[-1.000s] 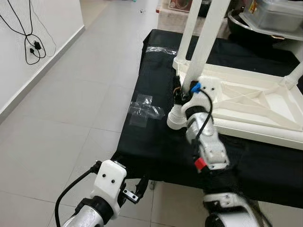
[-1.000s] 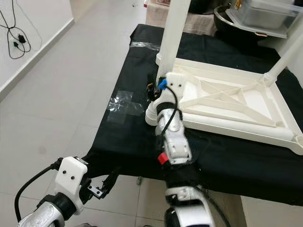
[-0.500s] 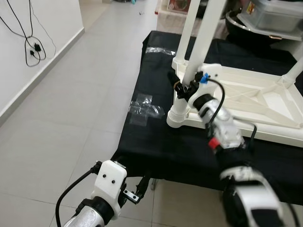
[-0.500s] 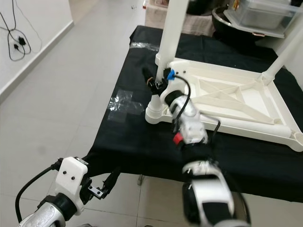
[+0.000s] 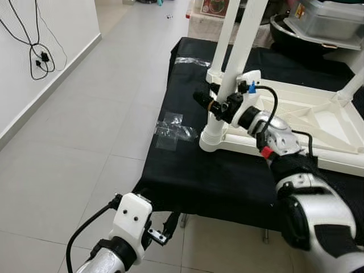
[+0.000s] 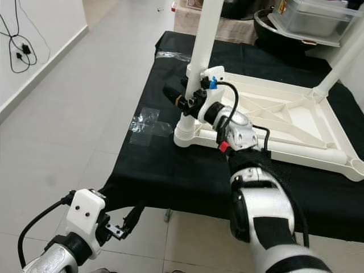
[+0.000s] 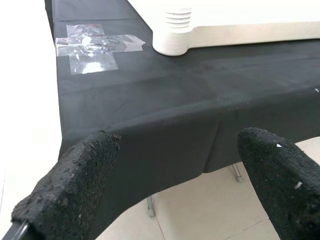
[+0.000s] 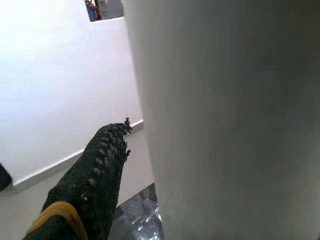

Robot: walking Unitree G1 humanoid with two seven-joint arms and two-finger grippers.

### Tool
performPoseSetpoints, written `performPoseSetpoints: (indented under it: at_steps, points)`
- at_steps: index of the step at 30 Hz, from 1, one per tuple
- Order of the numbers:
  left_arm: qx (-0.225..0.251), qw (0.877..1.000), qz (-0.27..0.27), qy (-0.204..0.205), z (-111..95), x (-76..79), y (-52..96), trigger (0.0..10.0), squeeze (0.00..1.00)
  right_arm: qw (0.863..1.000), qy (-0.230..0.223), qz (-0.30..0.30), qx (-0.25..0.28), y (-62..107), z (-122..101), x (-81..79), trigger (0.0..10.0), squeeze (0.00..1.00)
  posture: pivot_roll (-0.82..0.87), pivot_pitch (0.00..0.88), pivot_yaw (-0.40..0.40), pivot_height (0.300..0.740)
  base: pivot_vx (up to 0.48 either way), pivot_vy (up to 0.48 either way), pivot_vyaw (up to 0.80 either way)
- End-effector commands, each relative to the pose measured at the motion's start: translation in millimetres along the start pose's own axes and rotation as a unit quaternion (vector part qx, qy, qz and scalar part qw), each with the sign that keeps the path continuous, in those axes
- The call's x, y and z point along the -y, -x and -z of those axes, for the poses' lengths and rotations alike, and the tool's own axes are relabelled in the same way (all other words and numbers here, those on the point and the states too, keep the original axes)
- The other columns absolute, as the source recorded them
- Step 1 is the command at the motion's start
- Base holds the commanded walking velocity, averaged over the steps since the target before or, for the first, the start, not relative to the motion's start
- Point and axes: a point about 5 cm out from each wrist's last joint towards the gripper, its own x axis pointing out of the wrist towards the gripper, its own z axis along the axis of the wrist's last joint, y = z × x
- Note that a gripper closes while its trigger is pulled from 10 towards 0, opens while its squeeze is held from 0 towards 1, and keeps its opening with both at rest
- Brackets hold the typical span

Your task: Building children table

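In the eye views, the white table top (image 5: 318,122) lies upside down on the black cloth (image 5: 187,170). The right gripper (image 5: 211,105) is at the near corner leg (image 5: 236,51); whether it holds it I cannot tell. No writing is readable.

In the left wrist view, the left gripper (image 7: 175,185) is wide open and holds nothing, near the cloth edge.

In the right wrist view, one finger (image 8: 95,175) is beside the leg.

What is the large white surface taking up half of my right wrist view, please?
Observer: It is a leg of the upside-down white table; the right gripper is at it, just above the corner socket.
Operator: Thank you. What does the table rest on?
Observer: A bench under black cloth, with clear tape stuck beside that corner.
Operator: And the left gripper?
Observer: The left gripper hangs open, low by the bench's near edge.
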Motion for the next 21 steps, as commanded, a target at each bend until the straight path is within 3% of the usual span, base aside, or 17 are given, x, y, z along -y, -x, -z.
performPoseSetpoints:
  at_steps: [1, 2, 3, 14, 18, 20, 21]
  points:
    - [-0.004, 1.000, 0.000, 0.000, 2, 1.6, 1.2, 10.0, 0.00, 1.000, -0.007, -0.020, -0.012, -3.4, 2, -3.3, 10.0, 0.00, 0.15, 0.135, -0.144, 0.740, 0.000, 0.000, 0.00]
    - [-0.005, 1.000, 0.000, 0.000, 2, 1.9, 1.4, 10.0, 0.00, 1.000, -0.008, -0.017, -0.011, -4.0, 2, -2.6, 0.5, 0.00, 0.15, 0.131, -0.144, 0.740, 0.000, 0.000, 0.00]
    - [-0.005, 1.000, 0.000, 0.000, 3, 2.2, 1.5, 10.0, 0.00, 1.000, -0.012, -0.017, -0.011, -4.5, 2, -2.1, 0.0, 0.00, 0.16, 0.130, -0.145, 0.740, 0.000, 0.000, 0.00]
    - [-0.006, 1.000, 0.001, -0.002, 3, 2.6, 1.5, 10.0, 0.00, 1.000, -0.010, -0.015, 0.002, -7.0, 2, -3.3, 0.0, 0.00, 0.16, 0.119, -0.144, 0.740, 0.000, 0.000, 0.00]
    - [-0.003, 1.000, 0.001, -0.003, 3, 1.4, -0.7, 10.0, 0.00, 0.999, -0.005, 0.042, 0.021, -6.5, 12, -3.8, 0.0, 0.00, 0.15, 0.103, -0.138, 0.740, 0.000, 0.000, 0.00]
    - [0.000, 1.000, 0.000, -0.002, 2, -0.6, -2.9, 10.0, 0.00, 0.988, -0.001, 0.153, 0.034, 0.2, 31, -7.0, 0.0, 0.00, 0.13, 0.100, -0.129, 0.740, 0.000, 0.000, 0.00]
    - [0.000, 1.000, 0.000, -0.002, 2, -0.6, -2.9, 10.0, 0.00, 0.988, -0.001, 0.153, 0.034, 0.2, 31, -7.0, 0.0, 0.00, 0.13, 0.100, -0.129, 0.740, 0.000, 0.000, 0.00]
